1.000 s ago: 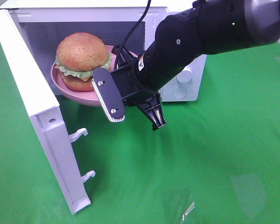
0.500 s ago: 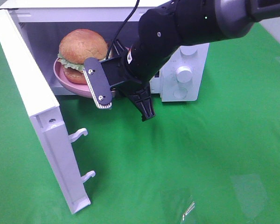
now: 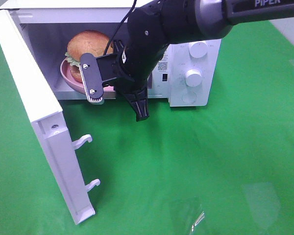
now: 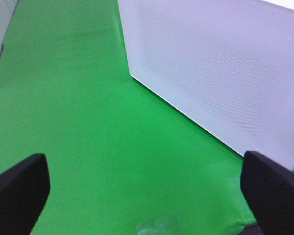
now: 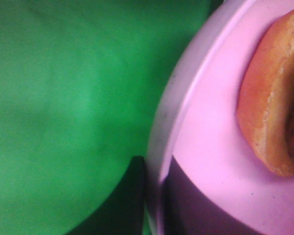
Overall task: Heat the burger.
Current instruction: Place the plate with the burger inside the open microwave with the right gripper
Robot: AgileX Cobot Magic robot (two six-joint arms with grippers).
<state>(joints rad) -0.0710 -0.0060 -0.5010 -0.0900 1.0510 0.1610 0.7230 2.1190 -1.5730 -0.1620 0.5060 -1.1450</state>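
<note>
The burger [image 3: 87, 45], golden bun over green lettuce, sits on a pink plate [image 3: 67, 78] inside the open white microwave [image 3: 191, 73]. My right gripper [image 3: 118, 108] points down at the oven's mouth with its jaws apart. One padded finger [image 3: 94, 85] is against the plate's front rim and the black finger [image 3: 138, 105] hangs to the right. The right wrist view shows the plate rim [image 5: 186, 122] and the bun's edge [image 5: 274, 98] close up. My left gripper [image 4: 147, 196] is open and empty above the green cloth. It is out of the high view.
The microwave door [image 3: 34, 107] stands open at the left, with two latch hooks [image 3: 83, 141] sticking out. Its outer panel [image 4: 220, 73] shows in the left wrist view. Two knobs [image 3: 192, 77] are on the oven's right panel. Green cloth [image 3: 210, 161] covers the table.
My right gripper has moved up and left toward the oven mouth. The plate and burger have gone with it, from overhanging the front edge to deeper inside the microwave.
</note>
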